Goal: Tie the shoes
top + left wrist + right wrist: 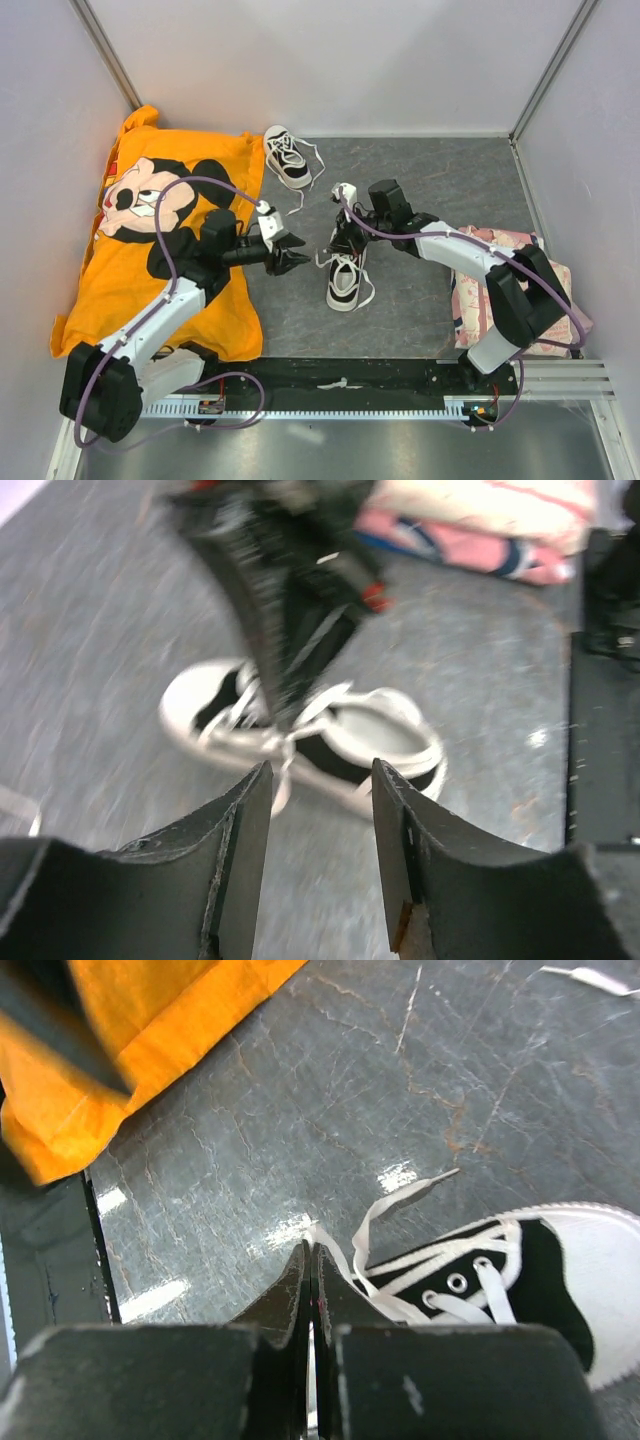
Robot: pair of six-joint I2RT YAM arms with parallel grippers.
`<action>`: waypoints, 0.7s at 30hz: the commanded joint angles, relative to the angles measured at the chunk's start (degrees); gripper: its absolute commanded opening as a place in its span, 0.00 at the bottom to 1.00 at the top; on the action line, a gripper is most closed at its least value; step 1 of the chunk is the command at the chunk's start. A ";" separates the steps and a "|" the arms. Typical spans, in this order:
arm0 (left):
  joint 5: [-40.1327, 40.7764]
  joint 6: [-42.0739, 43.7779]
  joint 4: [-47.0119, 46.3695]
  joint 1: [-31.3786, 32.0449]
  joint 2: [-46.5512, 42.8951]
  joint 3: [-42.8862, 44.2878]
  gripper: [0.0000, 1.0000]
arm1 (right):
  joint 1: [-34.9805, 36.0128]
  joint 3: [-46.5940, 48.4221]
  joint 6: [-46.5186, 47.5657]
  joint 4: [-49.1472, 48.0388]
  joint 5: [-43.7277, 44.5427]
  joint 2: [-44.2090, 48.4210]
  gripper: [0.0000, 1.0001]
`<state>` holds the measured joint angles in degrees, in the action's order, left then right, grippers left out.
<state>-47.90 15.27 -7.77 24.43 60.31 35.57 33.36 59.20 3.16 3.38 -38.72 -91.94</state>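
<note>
Right arm (450, 245) overhangs the near shoe (343, 283); tabletop (290, 310) beside lies bare.

An orange Mickey Mouse shirt (120, 270) lies left — folded pink cloth (468, 310) right, on grey tabletop (440, 180)

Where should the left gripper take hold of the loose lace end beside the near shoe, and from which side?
Probably grip the loose lace end just behind its tip, from above, with the left gripper straddling the strand. It is held up off the table by the right gripper, pointing away from the near shoe, with that gripper's fingers right beside it.
</note>
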 commanded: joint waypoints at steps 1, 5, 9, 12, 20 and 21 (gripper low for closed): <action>1.49 0.13 6.28 -6.31 -0.55 -1.47 0.50 | 1.79 3.81 -0.17 -0.04 1.28 -2.98 0.00; 2.72 -1.38 5.84 -8.08 -0.55 -2.52 0.50 | 3.54 5.31 0.53 1.28 2.33 -5.09 0.00; 2.64 -2.52 5.48 -8.16 -0.11 -2.79 0.48 | 4.60 6.28 1.50 2.51 3.82 -7.10 0.00; 3.33 -2.61 6.01 -8.17 -0.02 -2.70 0.47 | 5.13 7.24 2.64 3.65 4.88 -8.42 0.01; 4.13 -1.38 7.42 -8.17 0.07 -2.00 0.52 | 5.66 12.07 4.40 7.42 7.25 -8.96 0.34; 3.96 -0.95 7.42 -8.17 -0.02 -1.91 0.52 | 5.66 12.60 4.66 7.78 7.52 -8.00 0.38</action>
<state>-44.27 14.11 -1.13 16.56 60.36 33.19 38.79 66.72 5.85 9.78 -32.40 -101.34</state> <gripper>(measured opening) 0.514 0.313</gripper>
